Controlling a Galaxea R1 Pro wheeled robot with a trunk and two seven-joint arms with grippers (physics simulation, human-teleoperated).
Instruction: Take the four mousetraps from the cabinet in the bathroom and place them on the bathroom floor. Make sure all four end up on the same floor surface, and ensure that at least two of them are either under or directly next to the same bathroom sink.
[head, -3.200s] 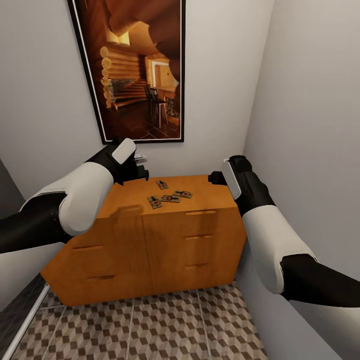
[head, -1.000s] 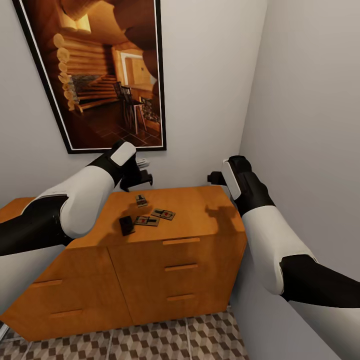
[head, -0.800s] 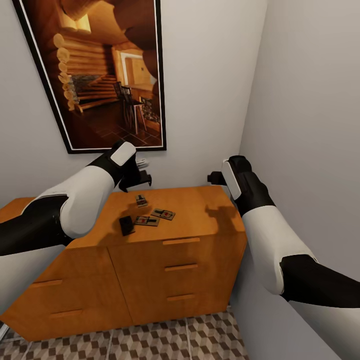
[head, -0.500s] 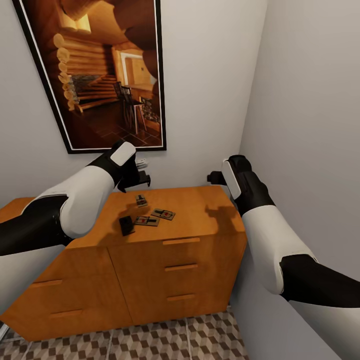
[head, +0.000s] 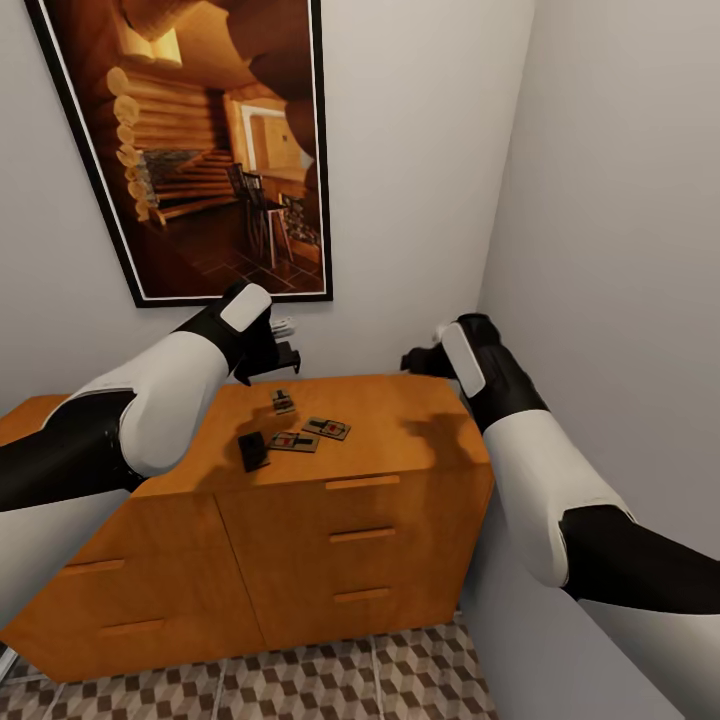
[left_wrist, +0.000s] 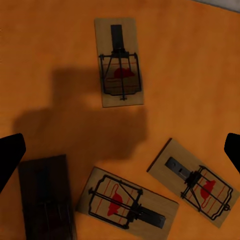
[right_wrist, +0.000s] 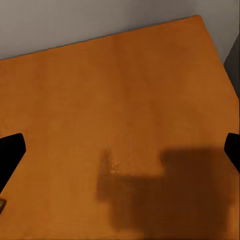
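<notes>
Four mousetraps lie on top of the orange wooden cabinet (head: 400, 420). One mousetrap (head: 284, 401) sits nearest the wall, two more (head: 327, 428) (head: 294, 441) lie side by side, and a darker-looking one (head: 253, 451) lies beside them towards the front. My left gripper (head: 280, 362) hovers open above them. In the left wrist view the traps (left_wrist: 119, 62) (left_wrist: 197, 182) (left_wrist: 125, 205) and the dark trap (left_wrist: 47, 200) lie below the left gripper (left_wrist: 120, 150), its fingertips (left_wrist: 10, 155) wide apart. My right gripper (head: 418, 360) hangs open over bare cabinet top (right_wrist: 125, 100). Cube-patterned bathroom floor (head: 400, 670) shows below.
The cabinet stands in a corner, with a grey wall (head: 620, 250) close on the right and a large framed cabin picture (head: 210, 150) on the wall behind. Drawer fronts (head: 360, 535) face me. The cabinet carries on to the left (head: 30, 410).
Since the earliest frame the camera has moved closer and rightwards, and one trap now looks dark, in shadow. In the last half second my right gripper shifted slightly left.
</notes>
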